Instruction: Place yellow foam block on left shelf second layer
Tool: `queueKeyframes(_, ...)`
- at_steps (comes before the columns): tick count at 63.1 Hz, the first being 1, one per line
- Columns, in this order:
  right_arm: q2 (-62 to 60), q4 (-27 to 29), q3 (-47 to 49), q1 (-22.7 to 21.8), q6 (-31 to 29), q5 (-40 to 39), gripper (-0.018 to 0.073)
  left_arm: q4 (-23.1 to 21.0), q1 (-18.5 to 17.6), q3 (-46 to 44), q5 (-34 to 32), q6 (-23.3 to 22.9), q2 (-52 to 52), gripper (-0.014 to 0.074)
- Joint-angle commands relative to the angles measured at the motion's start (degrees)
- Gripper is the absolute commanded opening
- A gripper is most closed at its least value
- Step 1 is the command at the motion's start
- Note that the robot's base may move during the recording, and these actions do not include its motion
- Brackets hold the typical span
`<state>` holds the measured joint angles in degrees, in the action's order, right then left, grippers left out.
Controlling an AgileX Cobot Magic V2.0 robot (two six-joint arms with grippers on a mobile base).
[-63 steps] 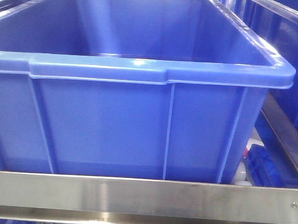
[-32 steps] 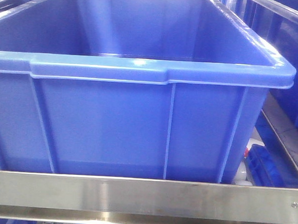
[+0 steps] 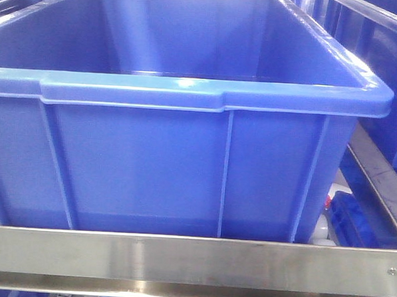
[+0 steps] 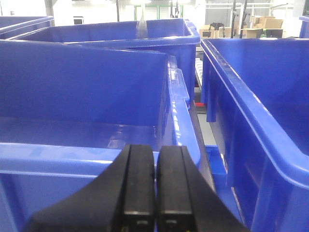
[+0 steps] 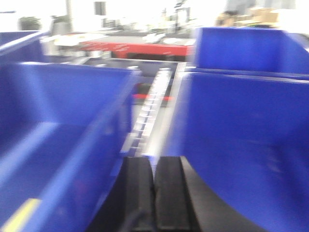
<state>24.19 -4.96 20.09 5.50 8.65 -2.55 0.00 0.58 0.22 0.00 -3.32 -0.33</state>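
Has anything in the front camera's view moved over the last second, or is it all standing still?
Nothing visibly changed. The big blue plastic crate sits in the same spot behind the brushed steel rail, and the smaller blue item low on the right has not shifted. No arm or gripper comes into this view.

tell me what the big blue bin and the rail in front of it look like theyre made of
The blue bin looks like moulded plastic, semi-gloss: raised ribs on its wall and soft highlights along the rim. The rail looks like brushed stainless steel, a dull silver sheen with fine grain and a small screw at its right end.
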Motion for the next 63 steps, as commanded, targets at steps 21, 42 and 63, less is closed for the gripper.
queueKeyframes(21, -12.94, -0.33, -5.45, -3.50, -0.03, -3.61, 0.0027, -0.32, 0.00, 1.54, -4.69, -0.19, -0.97, 0.0124)
queueKeyframes(42, -16.51, -0.33, -7.57, -3.50, -0.03, -3.46, 0.0027, -0.32, 0.00, 1.54, -4.69, -0.19, -0.97, 0.0124)
queueKeyframes(63, -16.51, -0.33, -7.57, -3.50, -0.03, -3.46, 0.0027, -0.32, 0.00, 1.54, -4.69, -0.19, -0.97, 0.0124)
